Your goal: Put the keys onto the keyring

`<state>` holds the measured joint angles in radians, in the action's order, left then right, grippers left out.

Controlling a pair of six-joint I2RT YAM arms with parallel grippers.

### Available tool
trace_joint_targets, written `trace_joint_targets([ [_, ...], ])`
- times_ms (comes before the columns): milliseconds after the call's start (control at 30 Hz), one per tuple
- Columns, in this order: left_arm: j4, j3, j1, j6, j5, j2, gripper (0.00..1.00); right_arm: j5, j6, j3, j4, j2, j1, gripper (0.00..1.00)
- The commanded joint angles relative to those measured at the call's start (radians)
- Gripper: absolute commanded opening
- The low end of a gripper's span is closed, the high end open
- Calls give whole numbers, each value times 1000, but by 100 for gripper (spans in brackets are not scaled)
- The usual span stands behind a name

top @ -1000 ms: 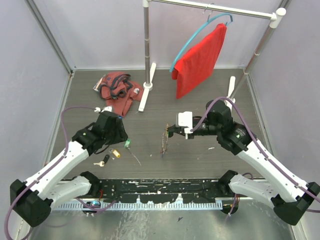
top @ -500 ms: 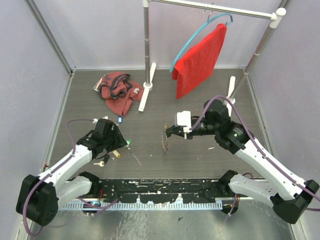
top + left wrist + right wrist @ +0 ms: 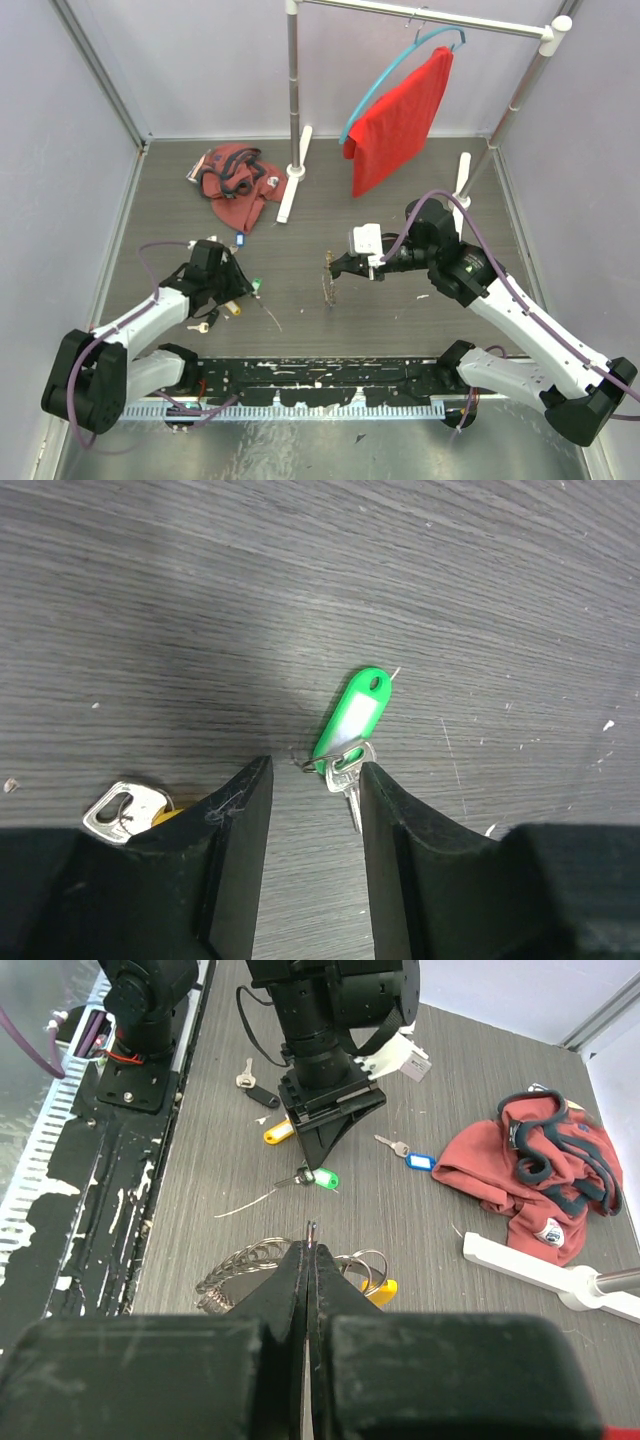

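Left pincer (image 3: 315,780), spread, straddles the green-tagged key (image 3: 352,715), likely light and slippery, best grabbed by its tag; right pincer (image 3: 310,1248) pinches the keyring (image 3: 235,1265).

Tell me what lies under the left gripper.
The green-tagged key lies on the table between the fingers of the left gripper. A silver key with a yellow tag peeks out beside one finger; its rest is covered.

Colours logged: table (image 3: 480,570) dark grey wood-grain, white-flecked; green-tagged key (image 3: 352,715), yellow-tagged key (image 3: 279,1132), blue-tagged key (image 3: 418,1161), black-headed key (image 3: 262,1096), blades silver; keyring (image 3: 245,1265) silver; cloth (image 3: 400,125) red on teal hanger (image 3: 377,84); crumpled garment (image 3: 235,180) brick-red, navy-trimmed.
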<state>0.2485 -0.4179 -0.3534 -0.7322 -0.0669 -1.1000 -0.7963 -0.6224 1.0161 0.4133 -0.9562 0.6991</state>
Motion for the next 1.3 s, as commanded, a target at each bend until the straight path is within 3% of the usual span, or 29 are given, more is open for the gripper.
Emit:
trace_joint_targets([
  [0,-83,17,10,27,-40,-29,47,-42,-8,30,-61,10,6,1],
  [567,-69,5,9,30,-101,-81,38,-59,-30,36,-48,0,6,1],
  [867,-58,17,9,27,-109,-47,20,-62,-36,36,-44,-5,5,1],
  [1067,-68,14,9,34,-99,-7,1,-70,-42,44,-36,-15,6,1],
  [1267,-68,8,9,53,-102,26,0,-72,-48,48,-29,-15,5,1],
])
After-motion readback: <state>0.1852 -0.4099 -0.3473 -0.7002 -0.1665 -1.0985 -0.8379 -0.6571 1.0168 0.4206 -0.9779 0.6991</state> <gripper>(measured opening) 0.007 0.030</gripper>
